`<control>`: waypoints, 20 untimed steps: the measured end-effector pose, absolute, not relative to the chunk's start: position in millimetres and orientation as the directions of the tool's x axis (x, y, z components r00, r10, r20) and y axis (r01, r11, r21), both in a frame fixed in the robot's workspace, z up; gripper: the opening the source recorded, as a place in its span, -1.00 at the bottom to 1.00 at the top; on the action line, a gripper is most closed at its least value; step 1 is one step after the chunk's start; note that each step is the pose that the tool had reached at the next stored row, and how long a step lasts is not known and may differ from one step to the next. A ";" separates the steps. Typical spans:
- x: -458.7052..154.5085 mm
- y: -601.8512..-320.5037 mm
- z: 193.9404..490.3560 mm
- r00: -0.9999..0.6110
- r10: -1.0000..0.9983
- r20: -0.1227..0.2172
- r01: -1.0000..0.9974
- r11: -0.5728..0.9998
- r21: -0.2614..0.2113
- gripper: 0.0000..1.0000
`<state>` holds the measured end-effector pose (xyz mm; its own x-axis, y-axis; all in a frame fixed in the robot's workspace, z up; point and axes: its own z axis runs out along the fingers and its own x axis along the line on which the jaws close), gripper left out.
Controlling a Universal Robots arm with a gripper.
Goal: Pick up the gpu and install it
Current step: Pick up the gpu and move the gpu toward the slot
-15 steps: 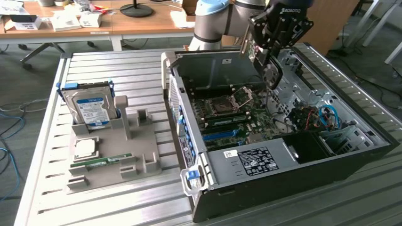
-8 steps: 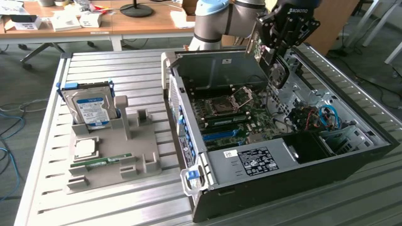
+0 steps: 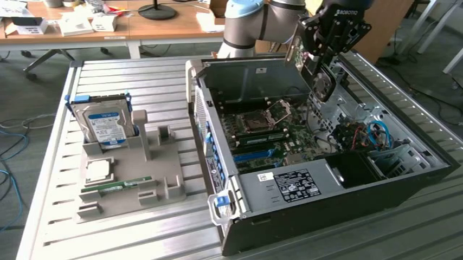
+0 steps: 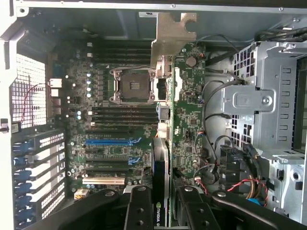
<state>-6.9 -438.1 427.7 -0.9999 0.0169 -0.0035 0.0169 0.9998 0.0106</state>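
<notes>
My gripper [image 3: 323, 64] hangs over the far end of the open computer case [image 3: 405, 187], shut on the gpu [image 3: 322, 85]. The card hangs on edge from the fingers, just above the case's rim. In the wrist view the gpu [image 4: 186, 120] runs away from my gripper [image 4: 165, 211] as a green circuit card with a black fan and a silver bracket [image 4: 173, 29] at its far end. It floats above the motherboard [image 4: 76, 143], beside the blue slot [image 4: 112, 142] and the processor socket [image 4: 132, 86].
A grey holder [image 3: 162, 168] on the slatted table at the exterior view's left carries a hard drive [image 3: 105, 123], a processor [image 3: 97, 170] and a memory stick [image 3: 116, 186]. Inside the case lie a power supply [image 3: 289, 185], drive cages [image 4: 259, 100] and loose cables [image 3: 376, 132].
</notes>
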 end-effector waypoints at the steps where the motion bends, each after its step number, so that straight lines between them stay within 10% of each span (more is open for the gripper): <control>1: -6.9 -438.1 427.7 -1.000 0.017 -0.004 0.017 1.000 0.011 -0.48; 20: 0.3 -438.1 427.7 -1.000 0.017 -0.003 0.017 1.000 0.011 -0.48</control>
